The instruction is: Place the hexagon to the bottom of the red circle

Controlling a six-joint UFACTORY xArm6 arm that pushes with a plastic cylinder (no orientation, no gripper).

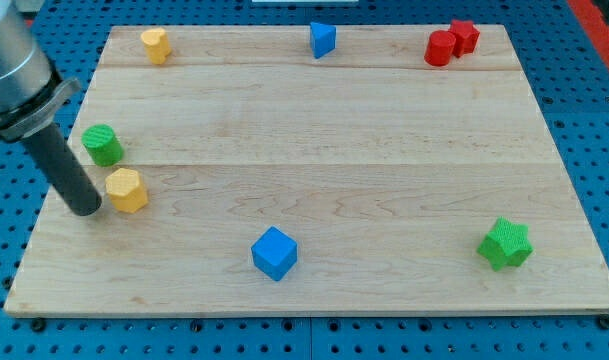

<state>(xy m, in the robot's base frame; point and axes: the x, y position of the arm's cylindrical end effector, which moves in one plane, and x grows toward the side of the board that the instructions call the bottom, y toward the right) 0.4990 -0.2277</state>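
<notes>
Camera view: our tip [87, 210] sits low on the pale wooden board [314, 130], touching or just shy of the yellow wooden hexagon block [127, 190], which lies immediately toward the view's right of our tip. No jaws to report; the arm ends in a bare dark rod, so nothing opens or closes. Small green round block [102, 145] is just above our tip and close to the hexagon. Target, the red round wooden block [440, 48], is far off from our tip, up and to the view's right, touching a red star-like block [465, 36]. We judge the push barely begun. Best line: drive rightward and slightly up, contact centred on the hexagon's face so it does not spin away. Blue cube [274, 252] lies below that line and looks safe.
</notes>
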